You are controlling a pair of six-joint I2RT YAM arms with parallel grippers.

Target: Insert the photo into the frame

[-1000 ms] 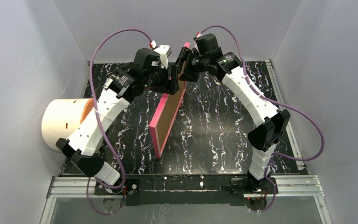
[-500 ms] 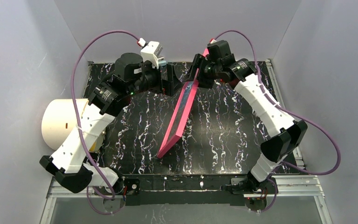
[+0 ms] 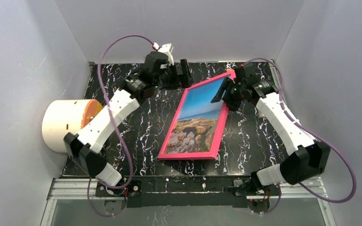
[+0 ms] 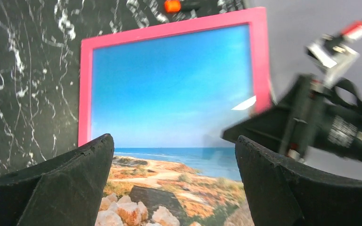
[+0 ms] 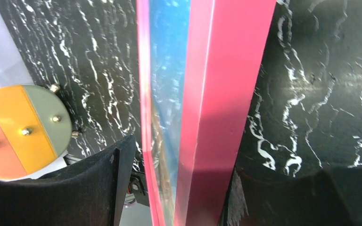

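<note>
The pink frame (image 3: 188, 156) is held face up and tilted above the black marble table, with the photo (image 3: 195, 122) of sky, sea and rocks showing inside it. My right gripper (image 3: 224, 92) holds the frame's far right rail; one finger lies over the picture. In the right wrist view the pink rail (image 5: 217, 94) runs between my fingers, the right one against it. My left gripper (image 3: 187, 74) is open and empty just beyond the frame's far left corner. In the left wrist view it looks down on the photo (image 4: 169, 94).
A large cream drum (image 3: 66, 122) with an orange and grey end cap (image 5: 19, 127) lies at the table's left edge. Grey walls close in the back and sides. The arm bases and a metal rail (image 3: 188, 186) run along the near edge.
The frame has swung from standing on edge to face up, tipping to the right. My right gripper moved right and down with it. My left gripper let go and drew back.
</note>
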